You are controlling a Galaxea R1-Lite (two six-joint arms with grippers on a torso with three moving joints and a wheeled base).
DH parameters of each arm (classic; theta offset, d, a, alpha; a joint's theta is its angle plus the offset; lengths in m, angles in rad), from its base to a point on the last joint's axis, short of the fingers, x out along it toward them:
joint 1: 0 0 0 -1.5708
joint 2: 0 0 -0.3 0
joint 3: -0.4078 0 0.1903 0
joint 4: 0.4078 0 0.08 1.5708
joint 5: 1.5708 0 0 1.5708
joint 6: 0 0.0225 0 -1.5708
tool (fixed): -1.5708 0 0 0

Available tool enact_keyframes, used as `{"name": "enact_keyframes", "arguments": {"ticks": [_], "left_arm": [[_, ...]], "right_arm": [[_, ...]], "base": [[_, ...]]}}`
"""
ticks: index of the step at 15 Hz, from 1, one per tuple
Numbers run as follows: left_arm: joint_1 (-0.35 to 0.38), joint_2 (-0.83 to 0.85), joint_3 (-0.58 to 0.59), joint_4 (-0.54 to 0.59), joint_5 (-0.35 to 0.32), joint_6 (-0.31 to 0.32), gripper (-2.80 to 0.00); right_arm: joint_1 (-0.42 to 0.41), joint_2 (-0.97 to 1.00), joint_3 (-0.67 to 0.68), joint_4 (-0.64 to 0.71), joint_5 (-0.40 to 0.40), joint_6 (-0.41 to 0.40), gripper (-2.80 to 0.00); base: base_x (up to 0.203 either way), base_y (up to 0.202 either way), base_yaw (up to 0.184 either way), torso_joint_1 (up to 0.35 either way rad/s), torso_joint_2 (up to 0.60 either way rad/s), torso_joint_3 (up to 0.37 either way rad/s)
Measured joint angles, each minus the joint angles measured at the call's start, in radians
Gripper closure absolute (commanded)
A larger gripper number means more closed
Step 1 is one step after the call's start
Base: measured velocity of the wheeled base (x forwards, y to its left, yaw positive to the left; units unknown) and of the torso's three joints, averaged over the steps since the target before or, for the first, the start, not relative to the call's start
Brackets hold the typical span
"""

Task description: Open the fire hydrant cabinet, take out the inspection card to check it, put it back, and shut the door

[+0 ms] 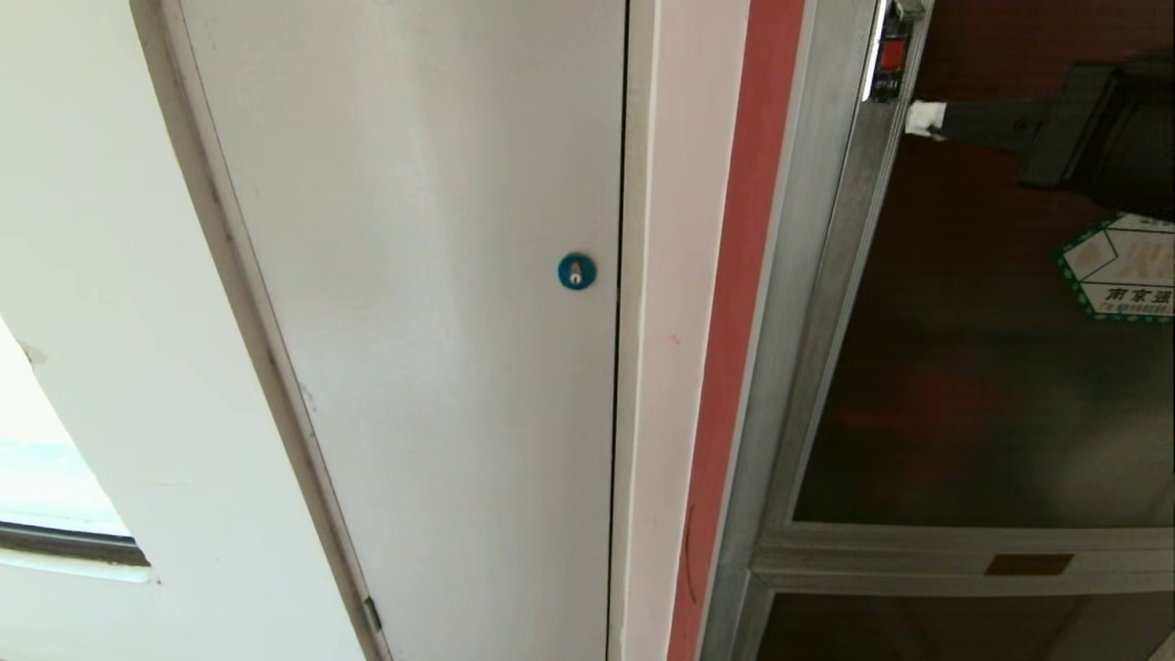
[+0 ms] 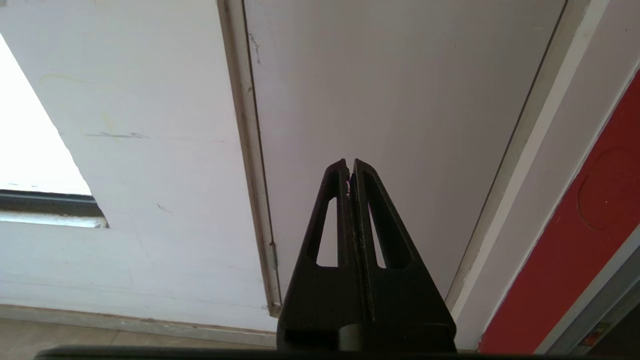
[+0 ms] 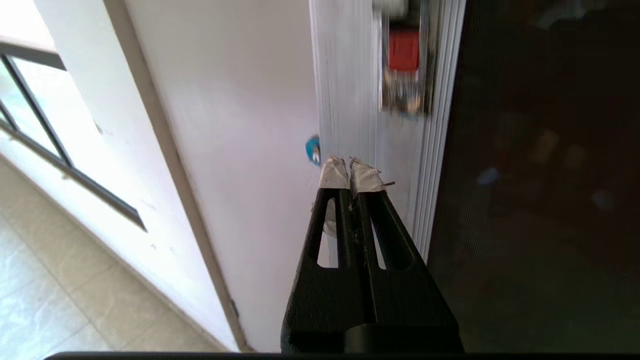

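The right gripper [image 1: 925,119] reaches in from the upper right edge of the head view, its white-taped fingertips [image 3: 334,175] pressed together with nothing between them, at the silver frame of the door [image 1: 964,367] just under the small red latch [image 1: 890,55]. In the right wrist view the latch [image 3: 404,50] is smeared, so whether the tips actually touch the frame is hard to say; they appear to be at its surface. The door lies flush in the fire hydrant cabinet [image 1: 780,321], its dark glass carrying the green-bordered hexagonal sticker [image 1: 1122,268] near the right edge. A red edge strip [image 1: 734,321] runs along the cabinet's left side, and beyond it stands the plain white door [image 1: 413,275] with its round blue lock [image 1: 576,271]. The left gripper [image 2: 350,167], also closed and empty, points at that white door's lower part.
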Motion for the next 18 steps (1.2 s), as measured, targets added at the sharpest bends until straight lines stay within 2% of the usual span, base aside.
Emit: {"name": "enact_keyframes", "arguments": {"ticks": [3, 12, 18], "left_arm": [[0.0, 0.0, 0.0, 0.0, 0.0, 0.0, 0.0], [0.0, 0.0, 0.0, 0.0, 0.0, 0.0, 0.0], [0.0, 0.0, 0.0, 0.0, 0.0, 0.0, 0.0]], "right_arm": [[0.0, -0.008, -0.084, 0.037, -0.001, 0.0, 0.0], [-0.007, 0.083, -0.452, 0.27, 0.002, 0.009, 0.0], [-0.053, 0.181, -0.51, 0.29, 0.002, 0.008, 0.0]], "base": [[0.0, 0.0, 0.0, 0.0, 0.0, 0.0], [0.0, 0.0, 0.0, 0.0, 0.0, 0.0], [0.0, 0.0, 0.0, 0.0, 0.0, 0.0]]}}
